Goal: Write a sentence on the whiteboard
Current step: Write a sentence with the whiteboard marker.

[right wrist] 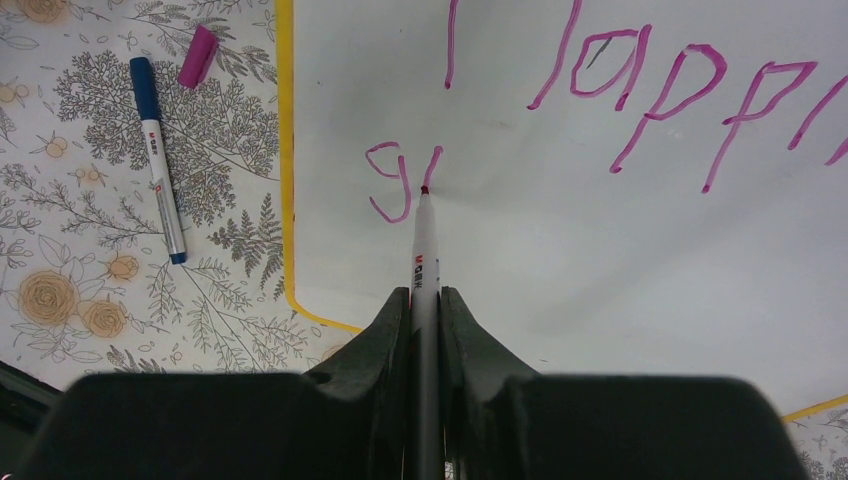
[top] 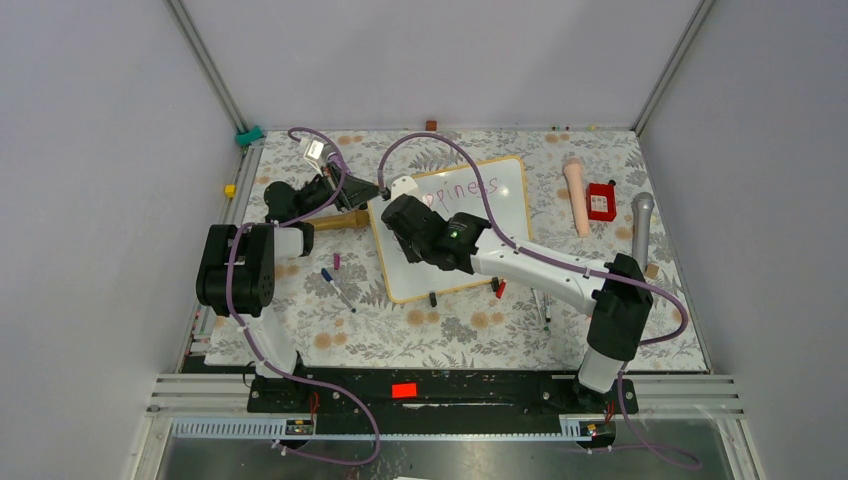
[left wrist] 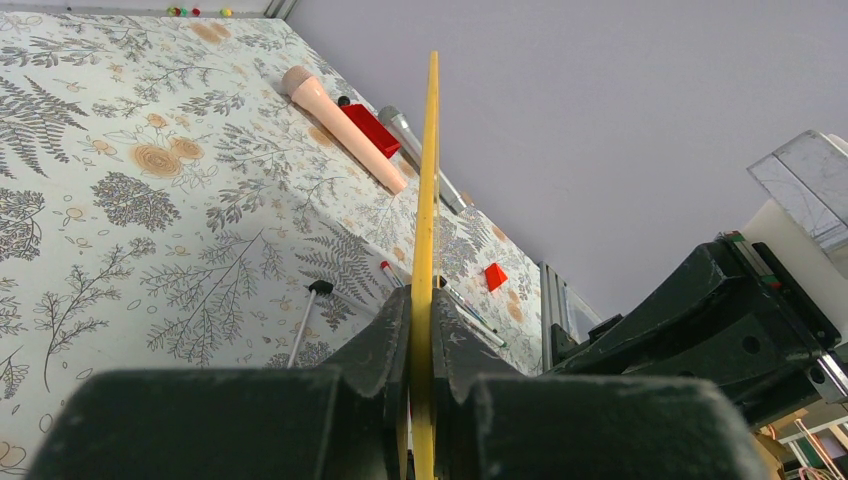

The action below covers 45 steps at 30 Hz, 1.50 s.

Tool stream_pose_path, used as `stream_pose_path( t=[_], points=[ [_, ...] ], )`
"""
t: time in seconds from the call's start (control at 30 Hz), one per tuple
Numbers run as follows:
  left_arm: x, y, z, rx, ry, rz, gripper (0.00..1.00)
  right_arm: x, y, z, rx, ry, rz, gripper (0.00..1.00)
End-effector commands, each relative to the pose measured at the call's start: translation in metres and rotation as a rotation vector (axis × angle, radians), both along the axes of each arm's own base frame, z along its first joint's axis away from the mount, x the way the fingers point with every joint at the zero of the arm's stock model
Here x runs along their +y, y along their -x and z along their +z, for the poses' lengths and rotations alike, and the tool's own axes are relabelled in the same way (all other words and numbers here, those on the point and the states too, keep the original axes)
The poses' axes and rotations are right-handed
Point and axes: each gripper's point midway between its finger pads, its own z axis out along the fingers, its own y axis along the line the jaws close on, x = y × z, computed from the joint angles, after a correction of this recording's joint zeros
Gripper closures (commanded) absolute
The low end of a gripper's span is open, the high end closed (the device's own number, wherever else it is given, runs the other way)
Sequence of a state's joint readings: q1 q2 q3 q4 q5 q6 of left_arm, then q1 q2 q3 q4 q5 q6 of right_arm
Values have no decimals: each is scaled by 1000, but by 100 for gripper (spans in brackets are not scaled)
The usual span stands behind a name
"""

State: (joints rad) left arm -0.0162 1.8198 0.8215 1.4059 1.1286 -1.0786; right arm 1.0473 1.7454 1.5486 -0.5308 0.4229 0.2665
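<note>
The whiteboard point(top: 500, 225) lies mid-table, white with a pale-yellow rim, and fills the right wrist view point(right wrist: 600, 250). Pink lettering point(top: 462, 190) reads "Happiness" on the top line; in the right wrist view a second line point(right wrist: 400, 175) shows "g" and part of a stroke. My right gripper point(right wrist: 425, 300) is shut on a white marker point(right wrist: 424, 250) whose pink tip touches the board at that stroke. My left gripper point(left wrist: 422, 310) is shut on the board's yellow rim point(left wrist: 428, 200), seen edge-on, at the board's left edge point(top: 372, 205).
A blue-capped marker point(right wrist: 160, 170) and a pink cap point(right wrist: 197, 55) lie on the floral mat left of the board. A pink cylinder point(top: 576, 195), a red box point(top: 601, 201) and a grey cylinder point(top: 641, 225) lie at the right. More markers point(top: 540, 305) lie below the board.
</note>
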Motion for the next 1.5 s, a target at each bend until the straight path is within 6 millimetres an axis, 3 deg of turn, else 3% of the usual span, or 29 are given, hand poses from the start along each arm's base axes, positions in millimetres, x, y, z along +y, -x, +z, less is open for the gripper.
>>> stream_pose_path(
  t=[0.0,0.63,1.1,1.3,1.47],
  points=[
    [-6,16,14,-111,-22,-47,100,-3,-4,8,-23,0,-20,100],
    [-6,16,14,-110,-22,-46,100,0,-21,25,-67,-12,-38,100],
    [-6,15,14,-109,-21,-48,100,-14,-27,29,-82,-9,-77,100],
    [-7,16,12,-104,-23,-49,100,-24,-29,43,-82,-61,-102,100],
    [-7,15,13,-110,-23,-50,100,-11,-15,63,-71,-185,-2,100]
  ],
)
